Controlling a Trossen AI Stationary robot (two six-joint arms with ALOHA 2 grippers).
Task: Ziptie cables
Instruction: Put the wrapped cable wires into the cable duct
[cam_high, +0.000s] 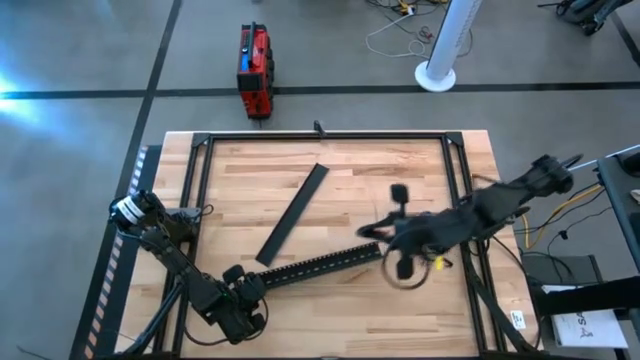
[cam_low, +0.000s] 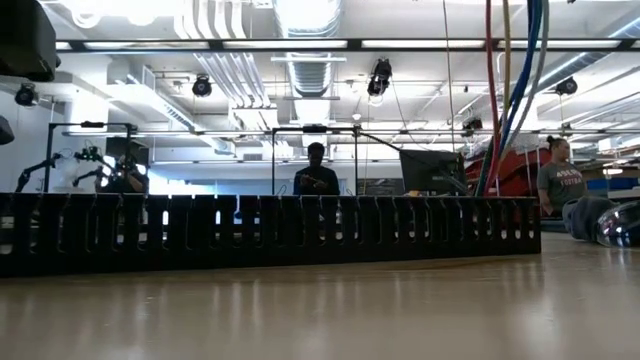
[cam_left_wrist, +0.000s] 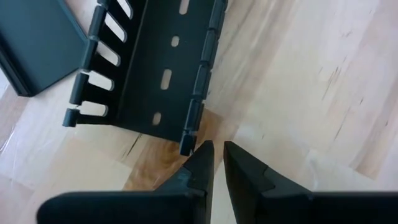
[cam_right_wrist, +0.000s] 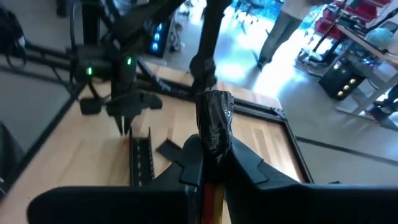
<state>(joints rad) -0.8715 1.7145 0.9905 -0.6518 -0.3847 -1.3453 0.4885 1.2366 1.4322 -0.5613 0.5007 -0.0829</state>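
Just cables (cam_right_wrist: 212, 127) in R gripper (cam_right_wrist: 211, 163)

Left gripper (cam_left_wrist: 217, 155) low, fingers nearly together; right gripper (cam_right_wrist: 211, 134) raised.

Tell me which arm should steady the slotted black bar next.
Left. The left pincer, empty, sits right at the end of the bar; the right pincer is clamped on the cables.

Wooden table (cam_high: 340, 190): slotted black bar (cam_high: 320, 265) lying flat, flat black strip (cam_high: 293, 213) beside it.
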